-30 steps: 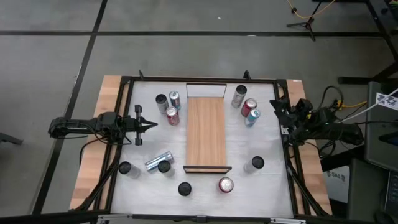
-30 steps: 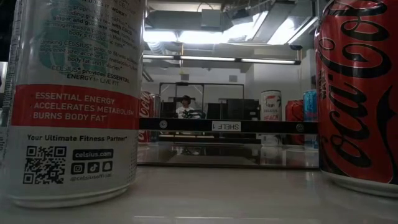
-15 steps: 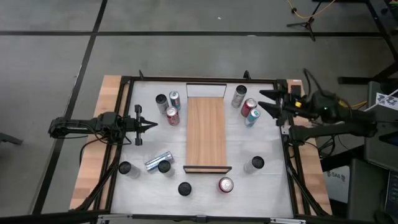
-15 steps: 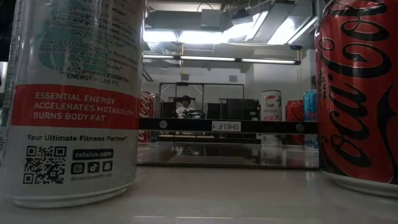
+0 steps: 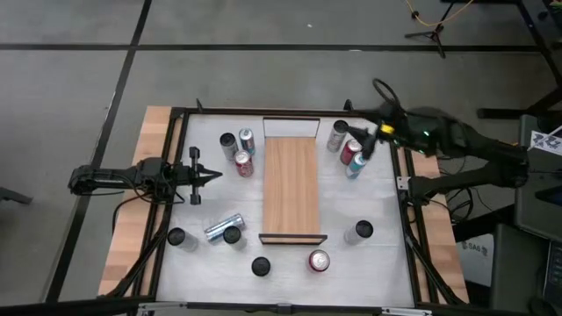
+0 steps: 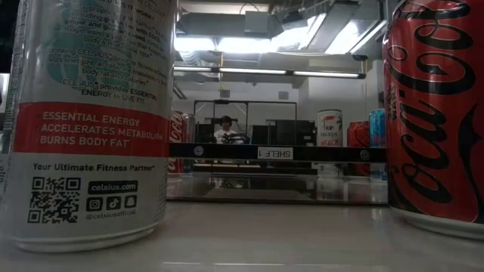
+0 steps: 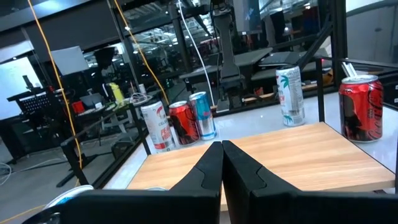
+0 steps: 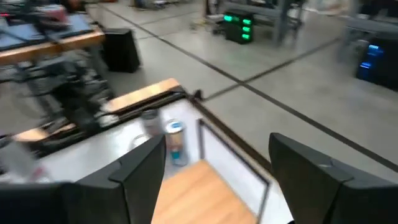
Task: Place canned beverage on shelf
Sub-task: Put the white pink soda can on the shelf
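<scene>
While nothing is held yet, the left gripper waits clenched shut at the table's left side, pointing toward the shelf, probably parked so the other arm has room. Beside it, near the far left end of the shelf, stands a small group of cans; one more lies on its side nearer the front. The shelf itself runs near-to-far down the middle of the table, bare, so no can has been placed on it. On its right, at the far end, a second group of three cans stands close together, and the right gripper, jaws spread and empty, moves high above it, likely lining up on one of them.

From overhead the whole layout is clear. The left wrist view shows the closed fingers and the three far cans across the plank. Seen from table level, two big cans fill the front, with neither arm visible.
</scene>
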Controlling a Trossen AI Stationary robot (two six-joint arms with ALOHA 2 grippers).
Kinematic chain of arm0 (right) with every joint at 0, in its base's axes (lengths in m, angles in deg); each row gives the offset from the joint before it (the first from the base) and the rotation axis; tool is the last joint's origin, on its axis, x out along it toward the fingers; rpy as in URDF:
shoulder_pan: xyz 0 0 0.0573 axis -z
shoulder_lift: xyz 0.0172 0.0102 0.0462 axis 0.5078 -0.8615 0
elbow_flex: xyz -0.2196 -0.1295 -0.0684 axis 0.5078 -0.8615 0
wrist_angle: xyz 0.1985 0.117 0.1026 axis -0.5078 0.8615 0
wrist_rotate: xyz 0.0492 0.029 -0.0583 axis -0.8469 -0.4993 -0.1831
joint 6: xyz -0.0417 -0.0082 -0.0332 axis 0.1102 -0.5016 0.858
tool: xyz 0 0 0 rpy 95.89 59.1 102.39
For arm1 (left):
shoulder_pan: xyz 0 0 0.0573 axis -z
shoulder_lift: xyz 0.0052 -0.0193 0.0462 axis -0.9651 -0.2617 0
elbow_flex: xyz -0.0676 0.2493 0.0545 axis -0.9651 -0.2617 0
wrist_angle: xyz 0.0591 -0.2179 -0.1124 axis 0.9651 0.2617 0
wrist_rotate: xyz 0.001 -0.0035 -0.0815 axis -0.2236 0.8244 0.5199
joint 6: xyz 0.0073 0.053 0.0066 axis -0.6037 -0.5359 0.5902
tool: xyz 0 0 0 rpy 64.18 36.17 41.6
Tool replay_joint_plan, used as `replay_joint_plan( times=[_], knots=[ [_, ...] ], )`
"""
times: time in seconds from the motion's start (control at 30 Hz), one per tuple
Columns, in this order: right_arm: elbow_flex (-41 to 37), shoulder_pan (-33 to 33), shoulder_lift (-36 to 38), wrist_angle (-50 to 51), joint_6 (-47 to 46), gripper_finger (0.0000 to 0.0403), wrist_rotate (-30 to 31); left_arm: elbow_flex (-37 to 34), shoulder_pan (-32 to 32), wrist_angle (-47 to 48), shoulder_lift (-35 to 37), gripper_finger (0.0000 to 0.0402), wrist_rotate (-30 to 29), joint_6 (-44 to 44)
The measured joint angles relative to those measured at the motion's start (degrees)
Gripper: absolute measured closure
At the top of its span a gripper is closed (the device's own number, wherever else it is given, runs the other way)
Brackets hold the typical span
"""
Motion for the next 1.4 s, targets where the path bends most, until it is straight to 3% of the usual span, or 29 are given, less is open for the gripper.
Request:
replay_joint_plan(
  times=[0.1, 0.37, 0.63, 1.2, 1.4],
  knots=[
    [1.8, 5.5, -4.1, 0.5, -0.3, 0.0130, -1.9, 0.0, 0.0, 0.0, 0.0, 0.0401, 0.0, 0.1],
    [3.6, 18.1, -13.1, 4.9, -0.3, 0.0130, -14.6, 0.0, 0.0, 0.0, 0.0, 0.0401, 0.0, 0.0],
    [3.6, 25.3, -17.9, 11.6, 4.7, 0.0130, -15.9, 0.0, 0.0, 0.1, 0.0, 0.0401, 0.0, 0.0],
    [3.6, 29.0, -24.3, 14.3, 5.2, 0.0130, -18.3, 0.0, 0.0, 0.1, 0.0, 0.0401, 0.0, 0.0],
    [3.6, 29.0, -25.7, 14.3, -4.8, 0.0130, -14.1, 0.0, 0.0, 0.1, 0.0, 0.0401, 0.0, 0.0]
  ],
)
